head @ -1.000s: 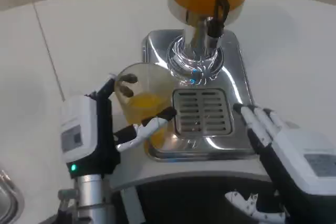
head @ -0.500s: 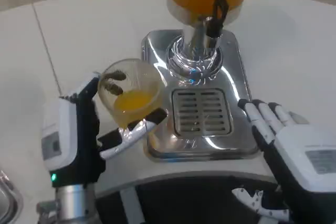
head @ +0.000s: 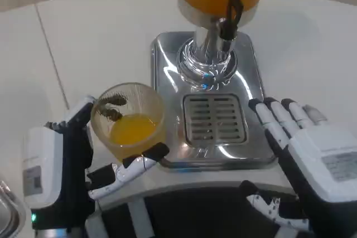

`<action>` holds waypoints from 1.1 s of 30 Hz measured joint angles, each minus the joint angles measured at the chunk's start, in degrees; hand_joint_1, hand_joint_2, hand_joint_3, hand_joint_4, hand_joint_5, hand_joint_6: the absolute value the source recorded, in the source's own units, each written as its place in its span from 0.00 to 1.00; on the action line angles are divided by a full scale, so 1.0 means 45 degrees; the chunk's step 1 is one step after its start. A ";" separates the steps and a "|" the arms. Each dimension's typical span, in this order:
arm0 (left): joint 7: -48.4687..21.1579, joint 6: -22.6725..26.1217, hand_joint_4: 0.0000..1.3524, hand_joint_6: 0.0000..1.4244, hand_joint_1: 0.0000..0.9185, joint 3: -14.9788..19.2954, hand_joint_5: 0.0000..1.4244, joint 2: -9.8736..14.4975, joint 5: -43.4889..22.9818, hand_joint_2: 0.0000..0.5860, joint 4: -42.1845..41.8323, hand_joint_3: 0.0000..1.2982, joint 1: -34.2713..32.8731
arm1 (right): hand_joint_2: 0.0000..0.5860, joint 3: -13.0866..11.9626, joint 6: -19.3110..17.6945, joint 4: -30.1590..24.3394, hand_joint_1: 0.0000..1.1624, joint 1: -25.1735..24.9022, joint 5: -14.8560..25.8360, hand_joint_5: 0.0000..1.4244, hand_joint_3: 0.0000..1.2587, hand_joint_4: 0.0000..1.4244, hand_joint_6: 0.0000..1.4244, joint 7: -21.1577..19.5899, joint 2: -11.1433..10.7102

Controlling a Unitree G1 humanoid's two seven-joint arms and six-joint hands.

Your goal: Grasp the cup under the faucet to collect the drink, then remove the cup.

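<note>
Orange drink in cup (head: 129, 122) | left robot hand (head: 67, 165) grips it | right robot hand (head: 312, 154) open, fingers spread beside drip tray (head: 215, 118)

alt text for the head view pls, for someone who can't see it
The robot's left hand holds a clear cup part-filled with orange drink, off the left side of a chrome juice dispenser base on a white table. The right hand rests open by the base's right edge, beside the slotted drip grate below the faucet.
</note>
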 measured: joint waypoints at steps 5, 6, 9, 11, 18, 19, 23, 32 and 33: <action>-0.0425 -0.0268 0.91 1.00 0.64 0.0148 1.00 -0.0004 -0.0015 0.13 -0.0896 0.84 0.0928 | 0.65 0.0246 -0.0223 -0.0345 0.41 0.0724 -0.0414 0.00 0.00 0.00 0.02 -0.0387 0.0242; -0.0458 -0.0324 0.91 1.00 0.64 0.0155 1.00 -0.0004 -0.0013 0.13 -0.0976 0.84 0.1078 | 0.65 0.0257 -0.0241 -0.0403 0.41 0.0782 -0.0430 0.00 0.00 0.00 0.02 -0.0428 0.0266; -0.0806 -0.0447 0.91 1.00 0.63 0.0231 1.00 -0.0047 -0.0034 0.14 -0.1461 0.84 0.1798 | 0.65 0.0353 -0.0418 -0.0531 0.41 0.1114 -0.0791 0.00 0.00 0.00 0.02 -0.1033 0.0393; -0.1045 -0.0559 0.91 1.00 0.63 0.0354 1.00 -0.0063 -0.0057 0.14 -0.1895 0.84 0.2308 | 0.66 0.0419 -0.0565 -0.0576 0.41 0.1253 -0.0910 0.00 0.00 0.00 0.02 -0.1210 0.0460; -0.1622 -0.1359 0.90 1.00 0.63 0.0398 1.00 -0.0259 -0.0035 0.15 -0.3278 0.84 0.3638 | 0.67 0.0838 -0.0965 -0.0571 0.37 0.1949 -0.0995 0.00 0.00 0.00 0.01 -0.1819 0.0711; -0.1716 -0.1413 0.90 1.00 0.63 0.0399 1.00 -0.0330 -0.0034 0.15 -0.3360 0.84 0.3836 | 0.67 0.0877 -0.1040 -0.0573 0.37 0.2109 -0.1000 0.00 0.00 0.00 0.01 -0.1967 0.0737; -0.2029 -0.1491 0.89 1.00 0.63 0.0409 1.00 -0.0571 -0.0034 0.15 -0.3679 0.84 0.4477 | 0.67 0.1037 -0.1243 -0.0738 0.36 0.2648 -0.1005 0.00 0.00 0.00 0.01 -0.2135 0.0793; -0.2426 -0.1691 0.89 1.00 0.63 0.0428 1.00 -0.1000 0.0006 0.14 -0.3892 0.84 0.4845 | 0.67 0.1069 -0.1565 -0.1701 0.36 0.3380 -0.0832 0.00 0.00 0.00 0.01 -0.2126 0.1083; -0.2434 -0.1691 0.89 1.00 0.63 0.0433 1.00 -0.1018 0.0016 0.14 -0.3892 0.84 0.4845 | 0.67 0.1069 -0.1601 -0.1759 0.36 0.3425 -0.0823 0.00 0.00 0.00 0.01 -0.2111 0.1080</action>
